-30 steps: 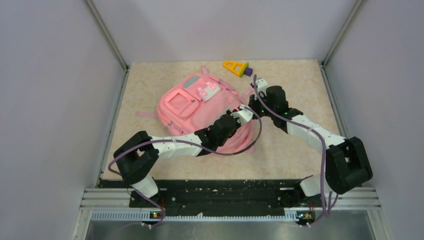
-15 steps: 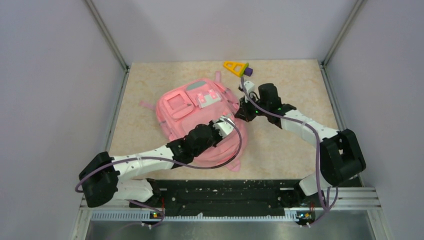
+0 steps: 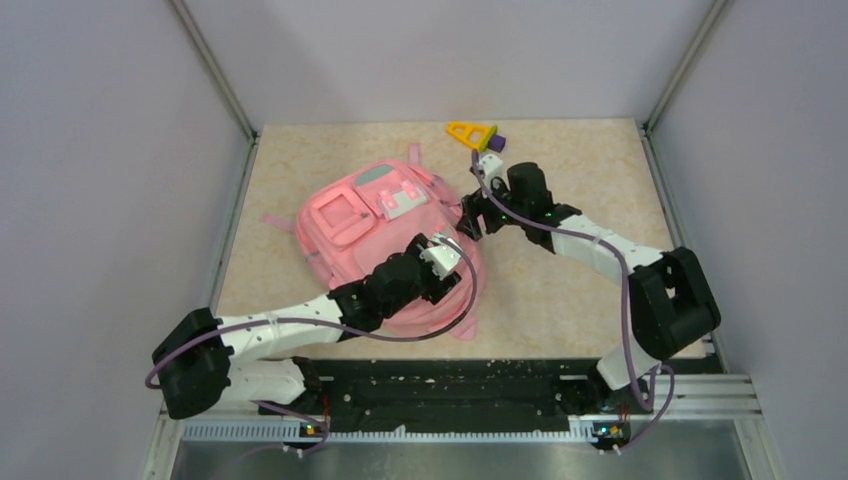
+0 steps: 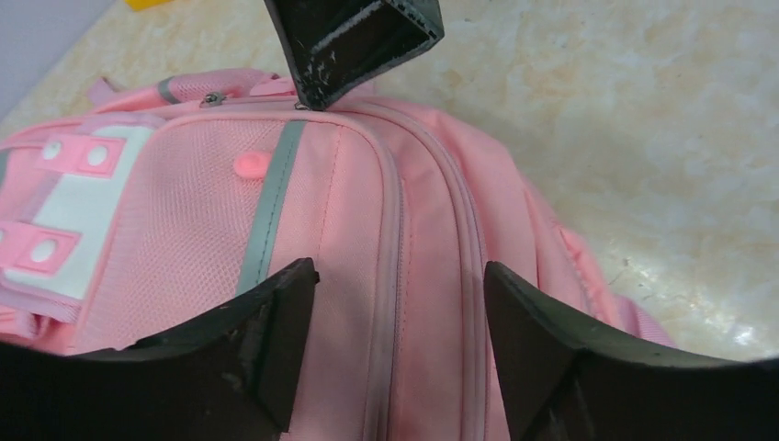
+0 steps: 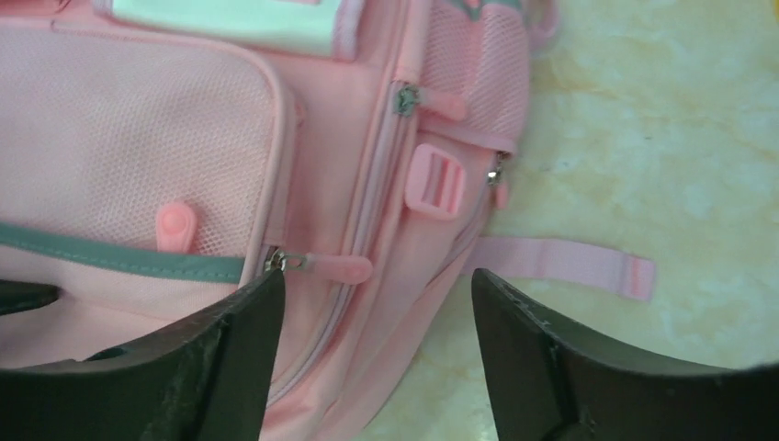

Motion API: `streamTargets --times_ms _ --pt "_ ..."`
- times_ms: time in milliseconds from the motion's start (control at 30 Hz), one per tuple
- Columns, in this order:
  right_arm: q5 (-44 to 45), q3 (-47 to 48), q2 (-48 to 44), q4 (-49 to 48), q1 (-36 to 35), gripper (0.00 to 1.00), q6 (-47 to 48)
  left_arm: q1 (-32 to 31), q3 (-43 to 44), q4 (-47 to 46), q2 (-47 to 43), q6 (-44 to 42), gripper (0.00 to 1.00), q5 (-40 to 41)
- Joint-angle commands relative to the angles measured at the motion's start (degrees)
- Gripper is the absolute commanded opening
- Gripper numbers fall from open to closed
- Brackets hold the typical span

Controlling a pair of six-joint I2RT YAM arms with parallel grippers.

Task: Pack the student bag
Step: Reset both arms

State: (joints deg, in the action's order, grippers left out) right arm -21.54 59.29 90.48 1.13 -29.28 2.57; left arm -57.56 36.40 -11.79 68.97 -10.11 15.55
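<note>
Pink student bag (image 3: 335, 222) further left now

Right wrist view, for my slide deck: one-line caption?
Open right end effector above the pink student bag, its strap lying on the table.

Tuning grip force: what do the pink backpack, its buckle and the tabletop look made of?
The student bag looks like soft matte fabric; mesh weave shows on its pockets. Its buckle seems smooth, slightly glossy moulded plastic. The table looks like hard laminate with a beige marbled print, possibly stone.
</note>
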Motion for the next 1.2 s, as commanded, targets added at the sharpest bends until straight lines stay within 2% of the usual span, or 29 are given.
streamTargets --times_ms 0,200,300,400,567,600,633,667,833,967,1167 --pt "6.47 -0.97 -6.17 -5.54 0.86 0.75 -0.15 0.65 1.23 0.11 -1.78 4.97 0.77 -2.64" --pt "8.21 -2.78 -9.91 -2.46 7.93 0.78 -5.21 8.59 4.4 1.91 -3.69 11.53 0.85 -8.59" --pt "9.21 -3.59 -11.74 -0.61 12.23 0.78 -7.24 16.41 5.48 2.94 -5.0 17.4 0.87 -9.78" --pt "9.32 -4.6 -15.2 2.57 17.57 0.78 -10.63 23.39 6.29 4.28 -8.32 22.97 0.87 -6.7" --pt "12.55 -6.82 -25.11 4.74 23.48 0.79 -13.78 36.89 9.81 9.81 -14.18 32.61 0.9 -7.9" --pt "14.45 -7.01 -27.3 5.05 23.53 0.92 -13.58 39.64 10.32 11.21 -15.19 33.75 0.9 -8.21" --pt "16.38 -7.19 -29.31 5.06 23.51 0.98 -13.36 41.93 10.92 13.37 -16.39 34.53 0.91 -8.32" --pt "17.93 -7.74 -31.57 4.51 23.55 0.99 -13.1 43.7 11.7 15.38 -17.61 34.69 0.91 -8.31" --pt "21.35 -16.86 -42.58 -5.23 23.45 0.99 -12.02 45.26 13.12 24.51 -25.09 32.53 0.93 -2.79" --pt "24.41 -25.2 -49.72 -10.97 23.42 0.99 -11.62 45.26 9.81 27.77 -29.73 31.38 0.94 1.43" --pt "25.99 -28.07 -52.87 -11.1 23.32 0.99 -11.59 45.26 8.35 29.6 -31.75 31.45 0.94 1.57"
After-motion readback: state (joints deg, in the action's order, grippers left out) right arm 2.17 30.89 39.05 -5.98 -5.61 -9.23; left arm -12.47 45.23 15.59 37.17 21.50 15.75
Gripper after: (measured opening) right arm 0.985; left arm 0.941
